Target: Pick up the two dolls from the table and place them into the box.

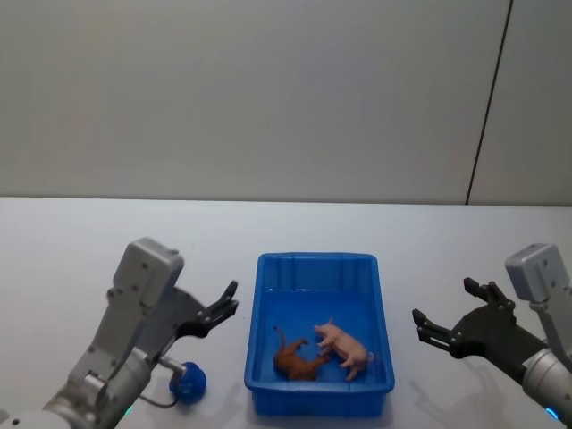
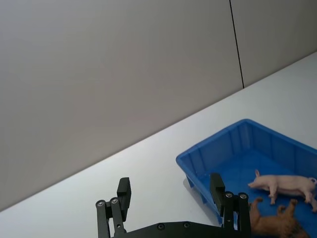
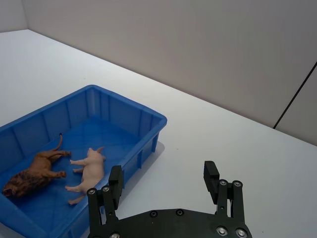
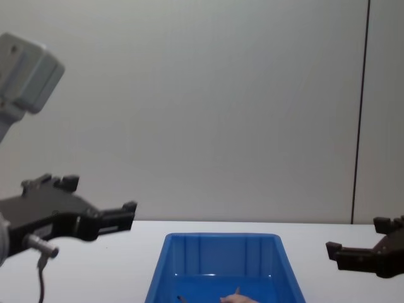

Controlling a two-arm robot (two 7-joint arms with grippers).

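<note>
blue box (image 1: 315, 259): stands on the white table (image 1: 89, 232), between the two grippers. 
contents: two dolls lying side by side on its floor, pink pig (image 1: 344, 346) and brown lion (image 1: 295, 360). 
left gripper (image 1: 228, 302): left of box, jaws spread, empty. 
right gripper (image 1: 443, 302): right of box, jaws spread, empty.

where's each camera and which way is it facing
Head: high, down onto the bright blue plastic bin on the white table, between left pincer and right pincer.
Chest: low, across the table to the wall; both pincers.
Left wrist: behind its pincer, facing the bin.
Right wrist: likewise.
Both wrists share the pink pig figure and brown lion figure inside.
</note>
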